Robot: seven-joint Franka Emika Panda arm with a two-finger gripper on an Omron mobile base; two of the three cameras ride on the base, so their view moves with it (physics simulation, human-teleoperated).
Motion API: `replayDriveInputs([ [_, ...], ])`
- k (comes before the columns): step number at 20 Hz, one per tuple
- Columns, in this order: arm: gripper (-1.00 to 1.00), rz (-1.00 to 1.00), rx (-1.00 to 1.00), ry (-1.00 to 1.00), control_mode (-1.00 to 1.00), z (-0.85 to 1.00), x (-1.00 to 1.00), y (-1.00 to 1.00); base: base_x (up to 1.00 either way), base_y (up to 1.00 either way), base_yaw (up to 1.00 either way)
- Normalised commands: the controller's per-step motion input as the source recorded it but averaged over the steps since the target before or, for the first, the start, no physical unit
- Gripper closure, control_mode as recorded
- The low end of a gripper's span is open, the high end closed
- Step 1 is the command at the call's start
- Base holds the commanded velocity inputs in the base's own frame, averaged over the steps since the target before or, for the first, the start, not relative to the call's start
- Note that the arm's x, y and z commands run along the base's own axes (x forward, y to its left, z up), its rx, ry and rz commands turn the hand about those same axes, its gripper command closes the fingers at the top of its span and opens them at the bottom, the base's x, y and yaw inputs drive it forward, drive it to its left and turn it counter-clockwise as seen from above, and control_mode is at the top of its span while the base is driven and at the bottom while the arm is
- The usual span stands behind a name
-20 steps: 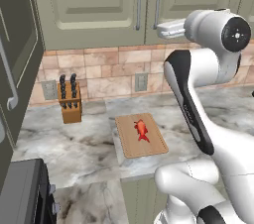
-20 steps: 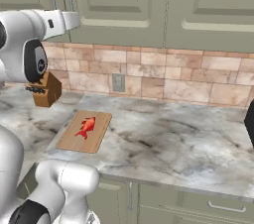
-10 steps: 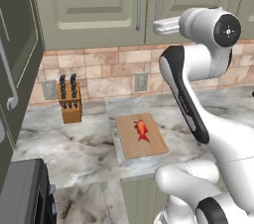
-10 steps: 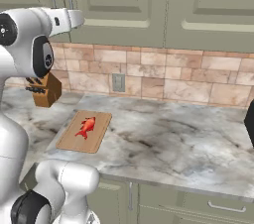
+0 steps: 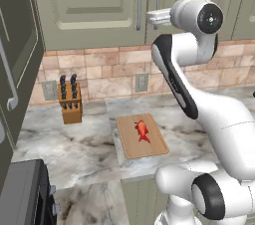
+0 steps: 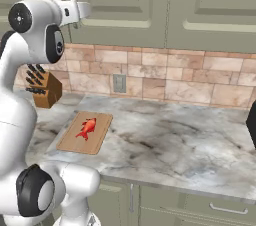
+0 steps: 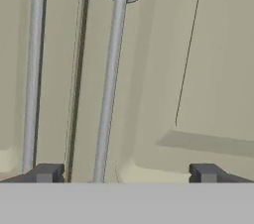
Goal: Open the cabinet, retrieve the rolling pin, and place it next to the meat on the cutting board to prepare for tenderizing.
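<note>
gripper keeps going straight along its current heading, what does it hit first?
Most likely the cabinet: the open gripper faces the closed doors, with the right door's bar handle between its fingertips. The handle probably comes first, then the door panel; depth is unclear.

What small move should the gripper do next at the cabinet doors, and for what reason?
Probably ease forward toward the right door handle. The cabinet doors are both shut, and the gripper is open. In the hand view that handle stands between the fingertips, nearer the left one, so a small sideways centring may help too.
</note>
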Motion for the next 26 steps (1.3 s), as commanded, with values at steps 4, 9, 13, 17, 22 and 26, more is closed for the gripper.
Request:
replayDriveInputs([
  [4, -1.00, -0.03, 0.00, 0.05, -1.00, 0.06, 0.65, 0.21, 0.00, 0.00, 0.00],
  [9, -1.00, -0.02, 0.00, 0.04, -1.00, 0.03, 0.60, 0.33, 0.00, 0.00, 0.00],
  [13, 1.00, -0.01, 0.00, 0.08, -1.00, 0.00, 0.54, 0.21, 0.00, 0.00, 0.00],
  [17, 1.00, 0.00, 0.00, 0.09, -1.00, 0.00, 0.54, 0.11, 0.00, 0.00, 0.00],
  [22, 1.00, 0.01, 0.00, 0.04, -1.00, 0.00, 0.10, 0.05, 0.00, 0.00, 0.00],
  [26, 1.00, 0.02, 0.00, -0.01, -1.00, 0.00, 0.22, -0.02, 0.00, 0.00, 0.00],
])
